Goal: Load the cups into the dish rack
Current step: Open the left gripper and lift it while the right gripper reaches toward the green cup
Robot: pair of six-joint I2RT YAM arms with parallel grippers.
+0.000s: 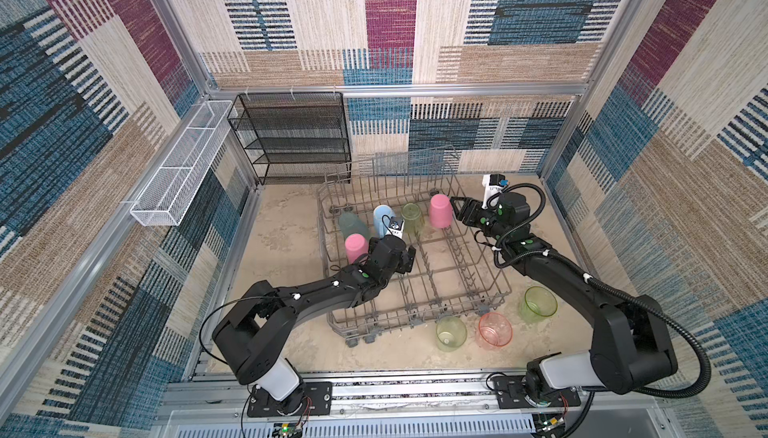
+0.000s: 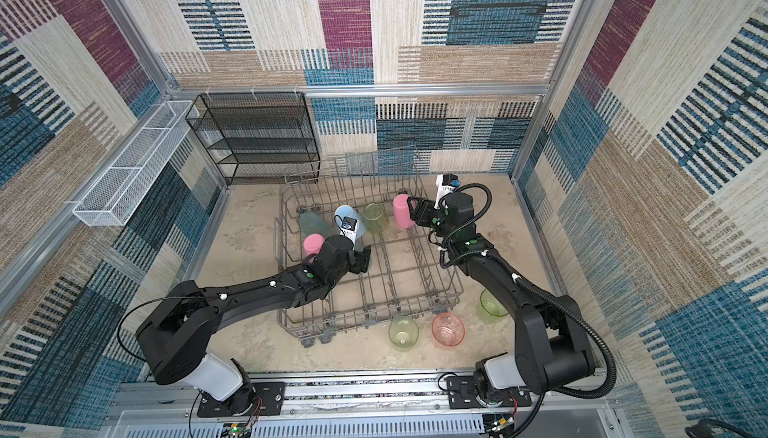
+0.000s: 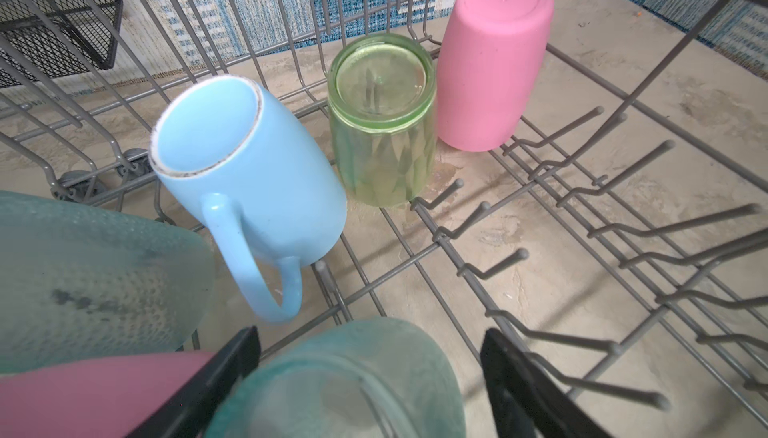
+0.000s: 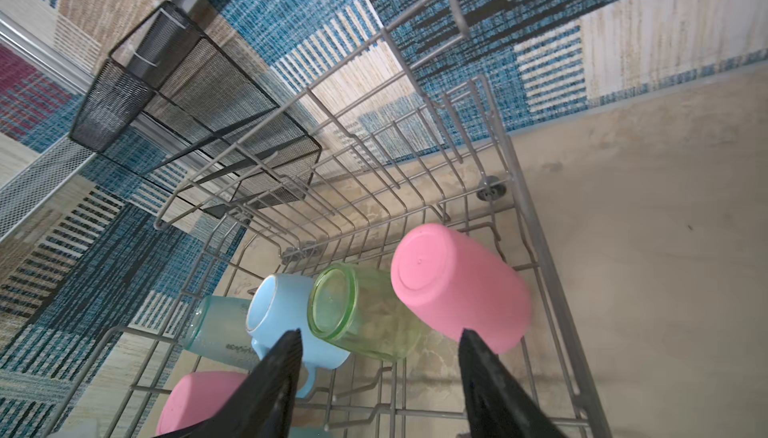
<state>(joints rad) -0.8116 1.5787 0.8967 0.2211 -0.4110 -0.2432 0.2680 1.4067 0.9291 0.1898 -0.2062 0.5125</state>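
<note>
The grey wire dish rack (image 1: 505, 294) stands mid-table. Upside down along its back row are a teal cup (image 1: 352, 223), the light-blue mug (image 1: 382, 217), a yellow-green cup (image 1: 411, 216) and a pink cup (image 1: 440, 210). A second pink cup (image 1: 355, 246) sits nearer. My left gripper (image 3: 370, 336) is open around another teal cup (image 3: 345, 377) inside the rack, with a gap beside one finger. My right gripper (image 4: 381, 332) hangs open and empty just short of the back pink cup (image 4: 461, 286). On the table in front lie two yellow-green cups (image 1: 451, 333) (image 1: 538, 304) and a pink-orange cup (image 1: 494, 330).
A black mesh shelf unit (image 1: 291, 136) stands at the back left, close behind the rack. A long white mesh basket (image 1: 183, 165) hangs on the left wall. Upright tines (image 3: 515, 257) fill the rack's bare right half.
</note>
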